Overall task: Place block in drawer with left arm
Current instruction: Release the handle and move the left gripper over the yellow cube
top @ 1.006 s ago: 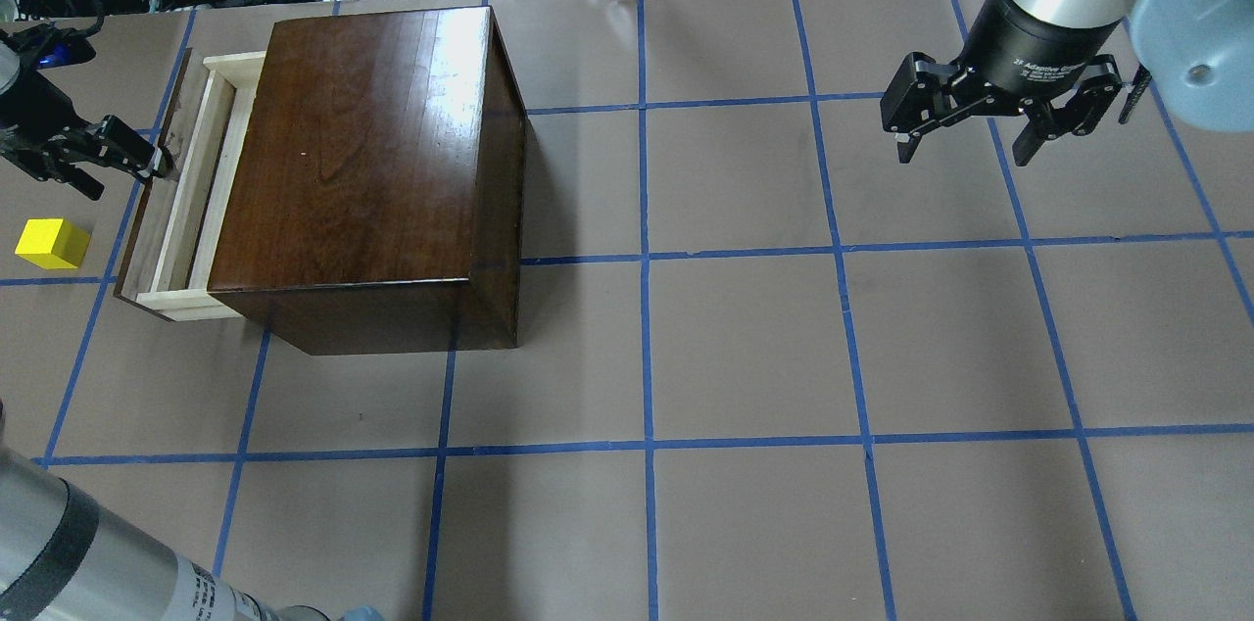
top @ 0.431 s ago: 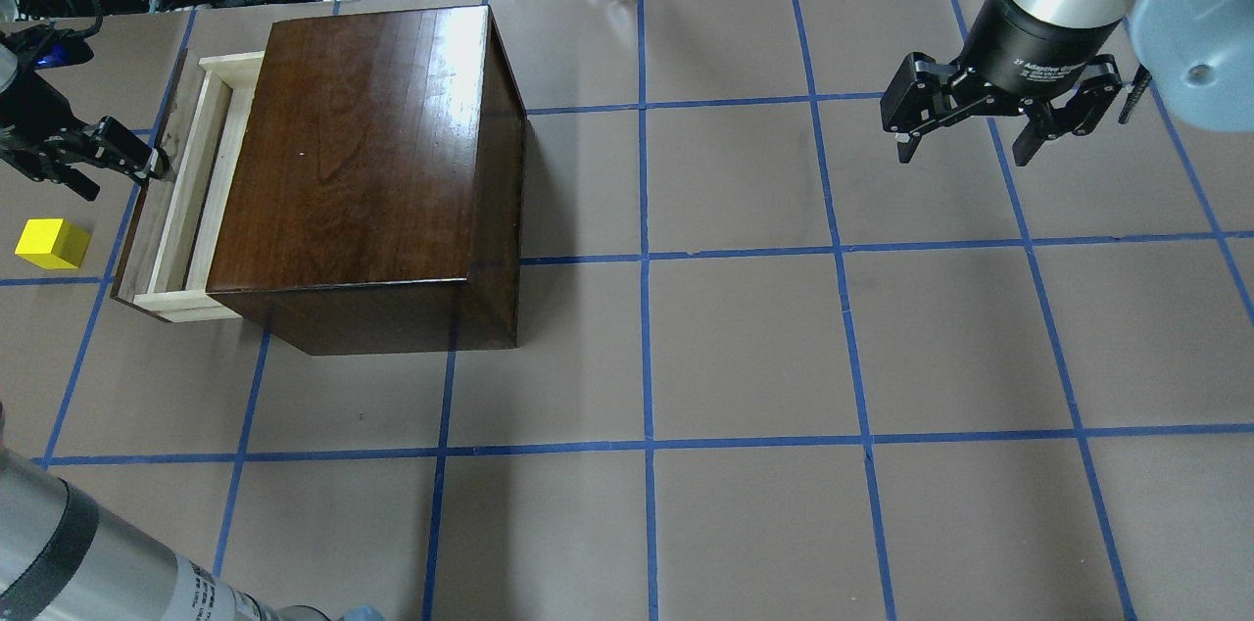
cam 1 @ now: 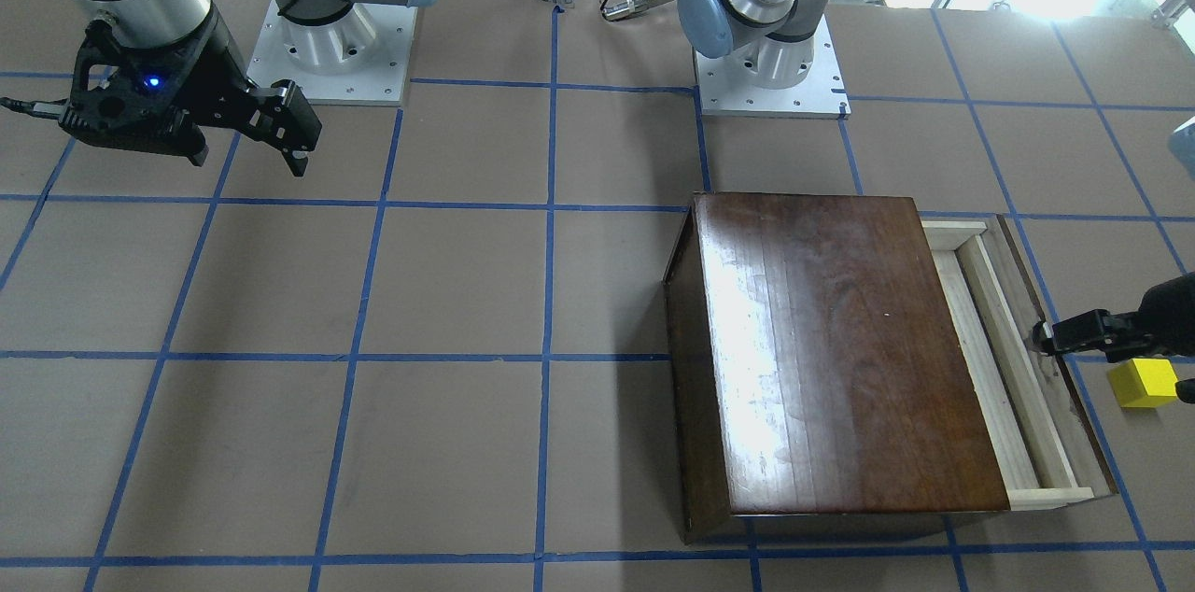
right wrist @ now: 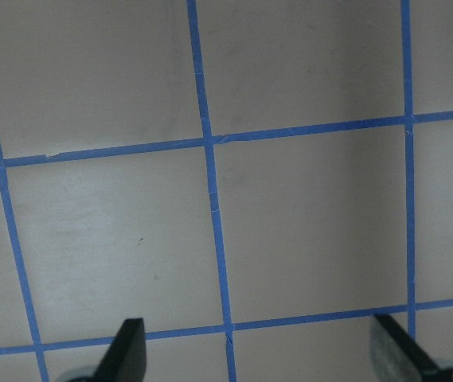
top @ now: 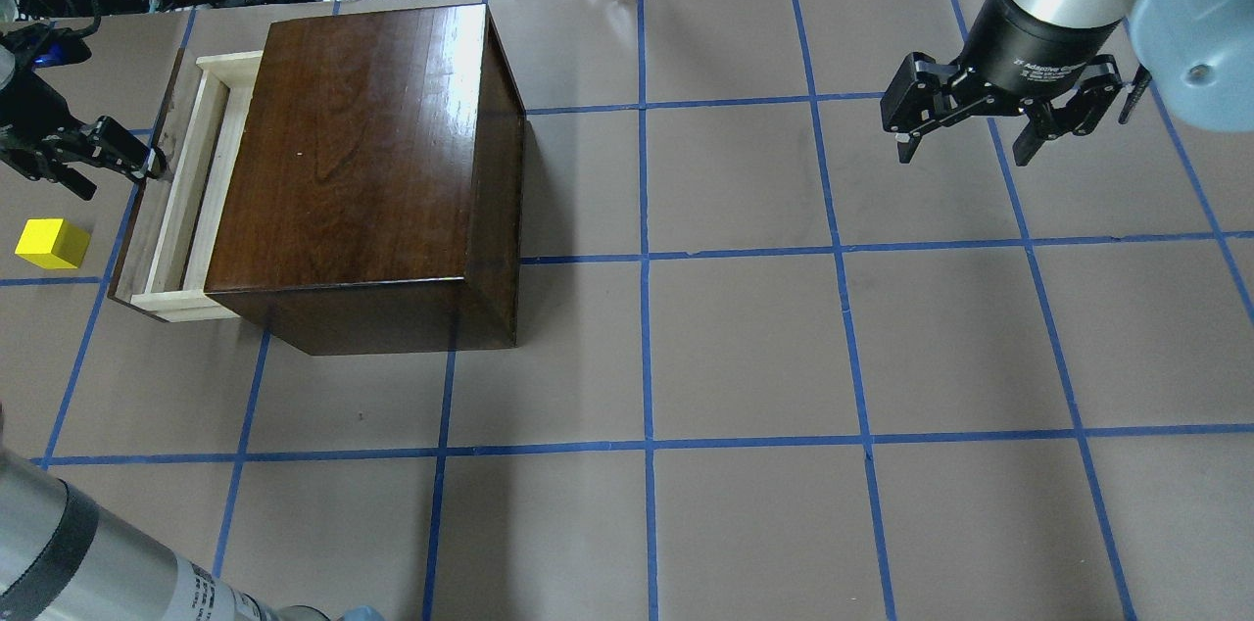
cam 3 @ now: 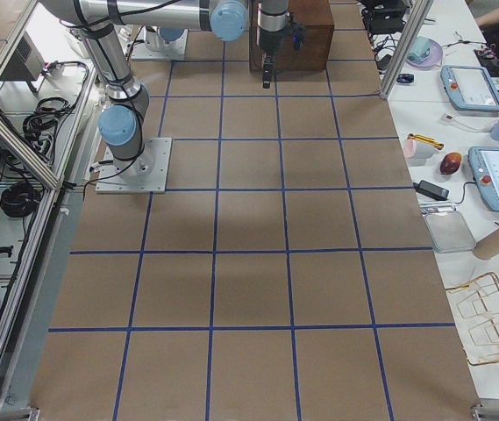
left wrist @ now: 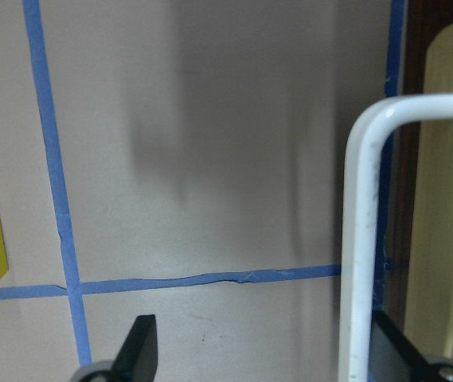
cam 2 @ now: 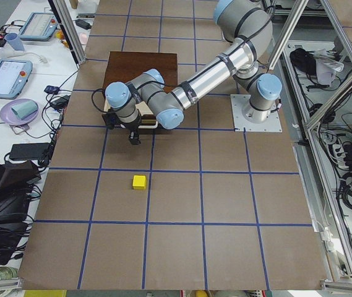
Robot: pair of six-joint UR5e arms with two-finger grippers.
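Block: yellow cube resting on the bench, outside the drawer, just off the dark front panel and near the left arm's fingers. Not gripped. Position unchanged over the last 1 s.

Drawer: partly open. Over the last 1 s the front panel has crept further out from the box, by a small amount. Only a narrow strip of pale interior shows between the rails. Judgement: the gap looks too tight for the block, so more pull is needed.

Box: the left edge of its top also appears to have shifted slightly toward the arm, while the right edge stayed put. It may be dragging or turning with the pull. Worth watching.

Left gripper: has moved outward with the panel. The wrist view shows the fingers spread wide. The metal pull sits inside the gap, close against the finger on the box side. It is hooked, not clamped, and nothing else is held.

Right gripper: hovers over bare bench on the far side, well apart from the box. Fingers spread, empty, no movement across the 3 overhead pictures.

Meaning for the task: the step in hand is opening the drawer. Picking up the block has not begun. The next phase calls for letting go of the pull and reaching a short way across to the cube.
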